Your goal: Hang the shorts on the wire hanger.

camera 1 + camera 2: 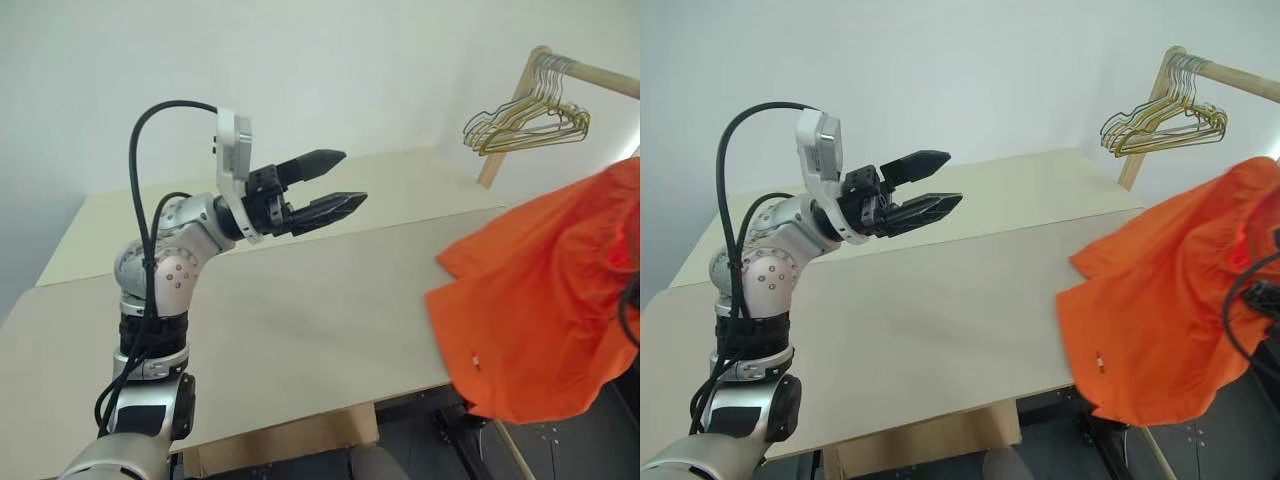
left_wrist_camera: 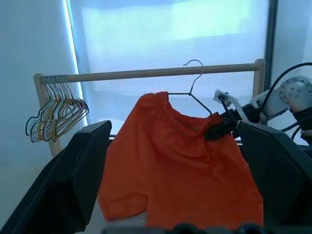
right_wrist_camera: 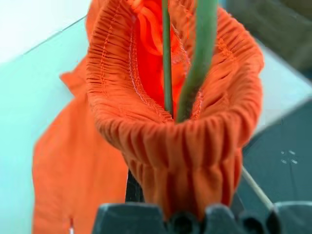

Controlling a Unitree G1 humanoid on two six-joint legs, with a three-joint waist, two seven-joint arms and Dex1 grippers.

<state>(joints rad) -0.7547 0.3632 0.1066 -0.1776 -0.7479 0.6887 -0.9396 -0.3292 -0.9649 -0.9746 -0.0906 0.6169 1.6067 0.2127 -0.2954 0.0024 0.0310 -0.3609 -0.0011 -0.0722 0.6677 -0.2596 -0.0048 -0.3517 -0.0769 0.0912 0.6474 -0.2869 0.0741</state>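
The right claw (image 2: 222, 127) is clenched on the gathered waistband of the shorts (image 1: 545, 300), which hang at the right edge of the frame, draped past the tabletop (image 1: 300, 320) edge. The wire hanger (image 2: 192, 85) runs through the waistband — its hook rises above the wooden rail (image 2: 146, 74). At left centre the left claw (image 1: 325, 185) is released, jaws spread — holding nothing. Bunched hangers (image 1: 525, 125) sit upper right.
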